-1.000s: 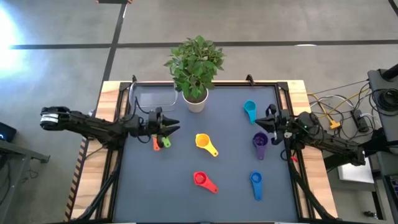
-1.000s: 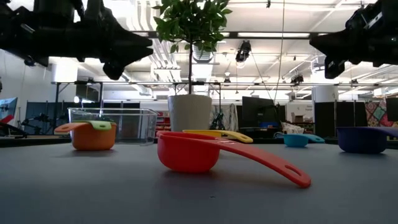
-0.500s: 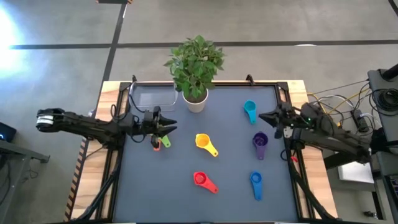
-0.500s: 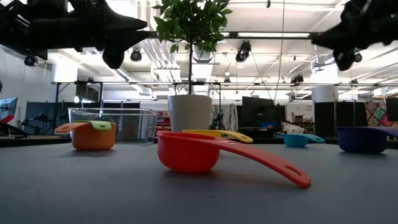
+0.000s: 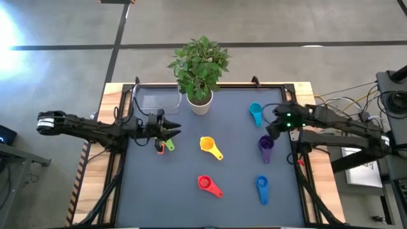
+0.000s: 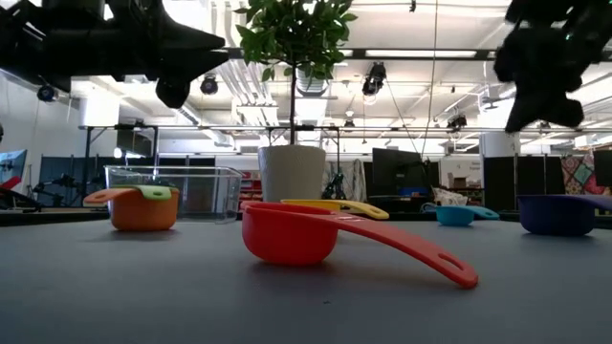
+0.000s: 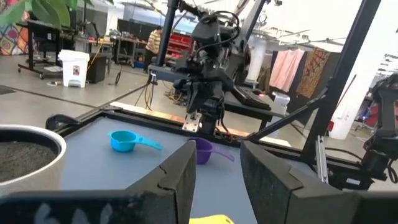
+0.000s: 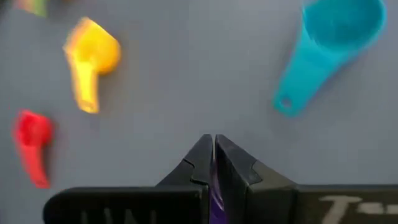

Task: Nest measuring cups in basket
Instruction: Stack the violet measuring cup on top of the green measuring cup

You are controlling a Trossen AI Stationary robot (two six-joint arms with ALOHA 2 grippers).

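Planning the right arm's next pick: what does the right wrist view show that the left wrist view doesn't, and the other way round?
Only the right wrist view shows the red plastic measuring cup, from straight above the mat. Only the left wrist view shows the white plant pot, the whole right arm and the left gripper, fingers apart. Both show the teal-blue plastic measuring cup, the purple cup and the yellow cup.
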